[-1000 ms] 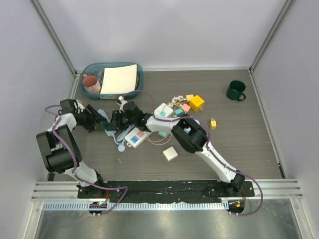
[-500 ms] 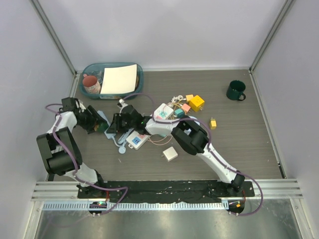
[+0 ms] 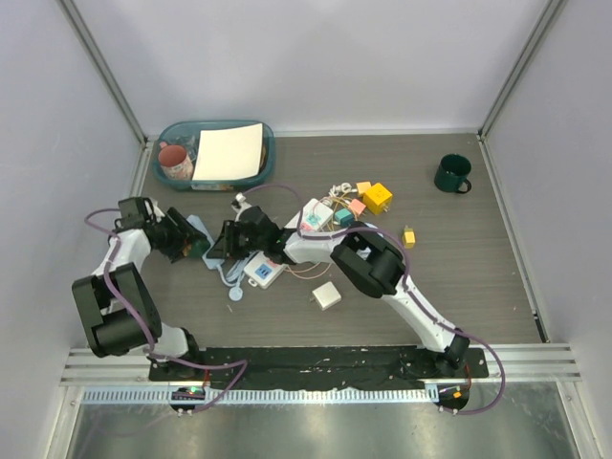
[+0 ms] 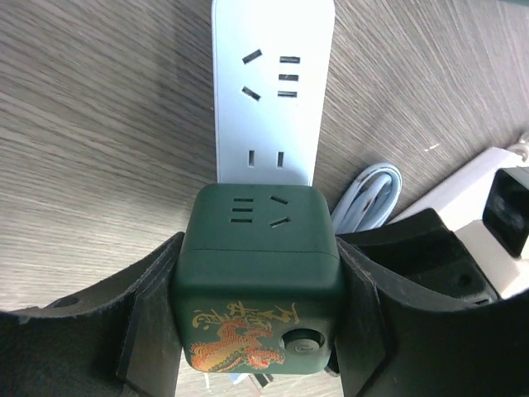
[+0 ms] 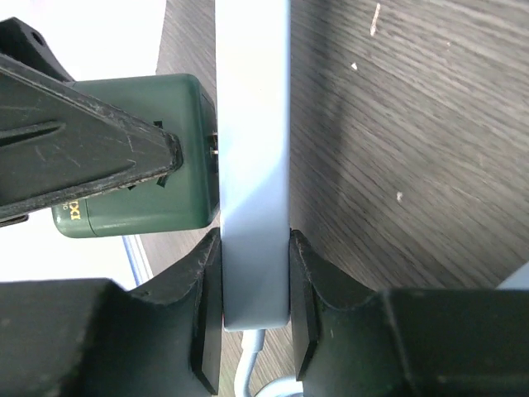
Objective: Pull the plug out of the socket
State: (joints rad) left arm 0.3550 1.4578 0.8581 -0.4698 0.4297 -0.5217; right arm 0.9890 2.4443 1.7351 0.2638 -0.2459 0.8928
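1. Plug (image 4: 258,273): the dark green cube sits in one end of the pale strip (image 4: 273,91), with your left fingers (image 4: 145,314) clamped on its two sides. Those faces are smooth, so a sharp tug could slide the fingers off.
2. Pins (image 5: 213,142) show in a thin gap between plug and strip, so it looks partly out. Pull askew and they may bind or bend.
3. Your right fingers (image 5: 205,306) are clamped on the strip, seen edge-on, just beside the plug. That narrow hold could let the strip twist or follow the plug.
4. Farther on, a coiled cord (image 4: 368,198) and a white block (image 4: 496,207) lie close; a jerk could knock them.
5. Pose: your left arm (image 3: 129,244) reaches in low over the table (image 3: 478,249) from the left. Your right arm (image 3: 368,263) stretches across from the right, so the wrists meet head-on.
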